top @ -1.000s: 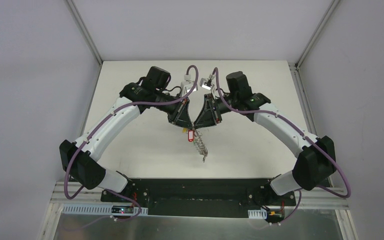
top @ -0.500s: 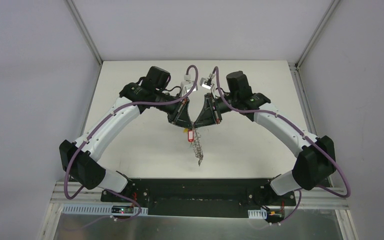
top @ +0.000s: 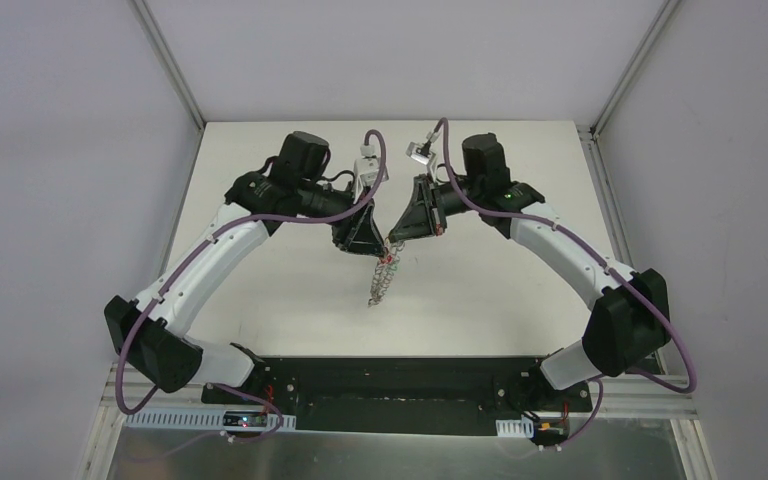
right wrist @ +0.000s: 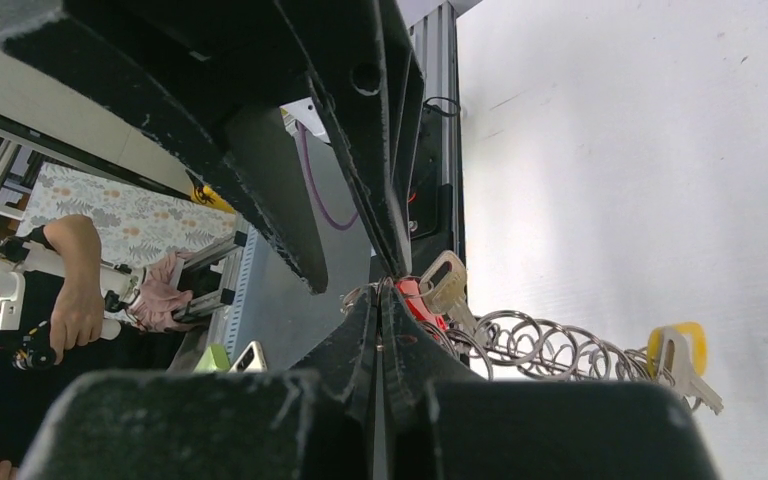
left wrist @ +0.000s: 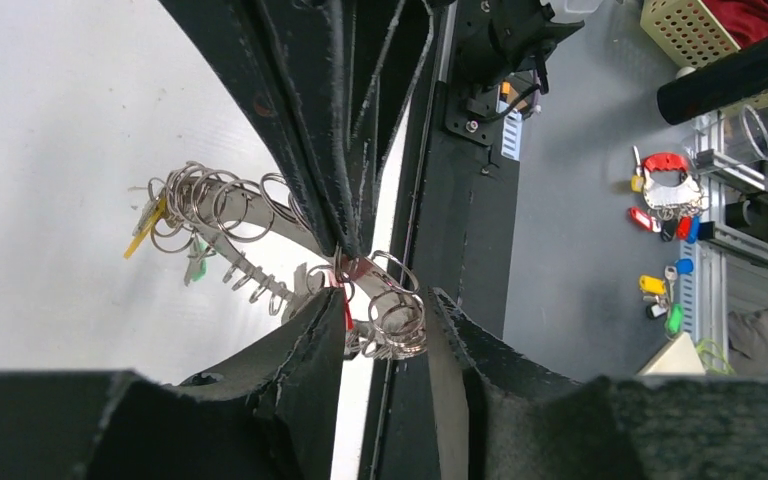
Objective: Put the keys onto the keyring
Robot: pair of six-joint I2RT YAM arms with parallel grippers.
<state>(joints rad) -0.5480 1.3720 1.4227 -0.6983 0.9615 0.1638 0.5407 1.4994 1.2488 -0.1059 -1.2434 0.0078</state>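
Observation:
The keyring hangs as a chain-like strip of coiled wire loops between my two grippers, above the white table. My left gripper is open around a bunch of its loops, with a red key against one finger. My right gripper is shut on the same end of the keyring, beside a red key head and a silver key. A yellow key hangs at the far end. In the left wrist view, yellow and green keys hang there.
The black frame runs along the table's near edge. Beyond the table, the left wrist view shows other coloured key bunches on a rack. A person's arm shows off the table in the right wrist view.
Both grippers have moved slightly towards the far side with the keyring. Its hanging end has swung from lower right to lower left. The left arm has shifted left.

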